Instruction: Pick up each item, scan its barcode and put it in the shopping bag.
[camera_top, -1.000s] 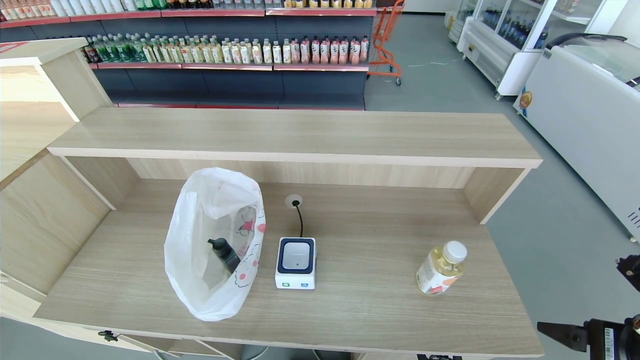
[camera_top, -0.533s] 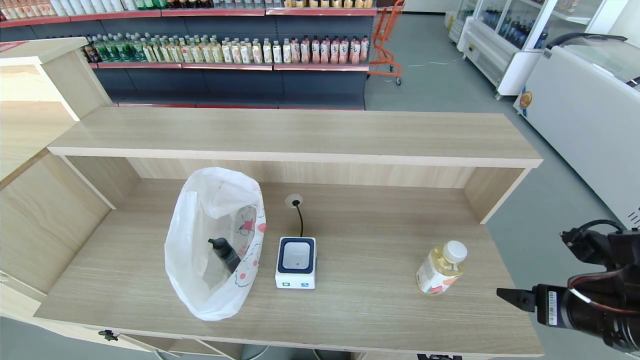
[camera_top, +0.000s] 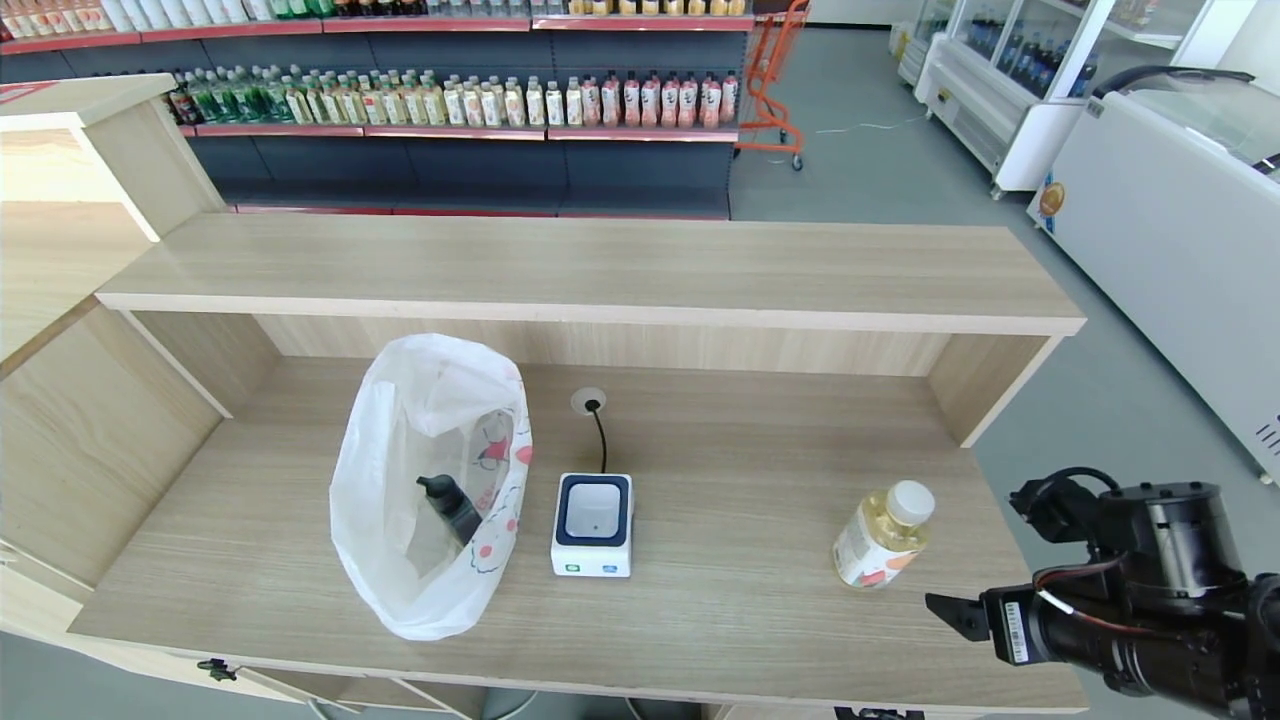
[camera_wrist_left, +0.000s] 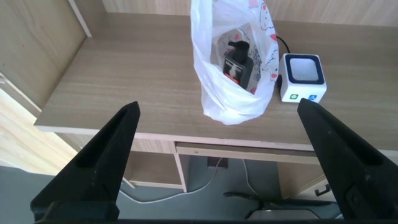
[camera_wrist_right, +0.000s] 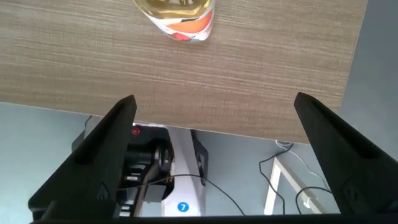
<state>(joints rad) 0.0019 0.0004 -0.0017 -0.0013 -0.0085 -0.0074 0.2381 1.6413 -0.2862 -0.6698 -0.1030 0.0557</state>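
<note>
Right fingers (camera_wrist_right: 99, 162) spread wide, empty, near bottle (camera_wrist_right: 180, 15), left fingers (camera_wrist_left: 99, 155) likewise spread, empty

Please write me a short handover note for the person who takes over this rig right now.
Left gripper: jaws open, empty, off the counter's near edge, facing the shopping bag.
Right gripper: jaws open, empty, by the counter's near right corner, short of the drink bottle.
Done: dark pump bottle is in the bag.
To do: grasp the upright drink bottle, scan it at the scanner, bag it.
</note>
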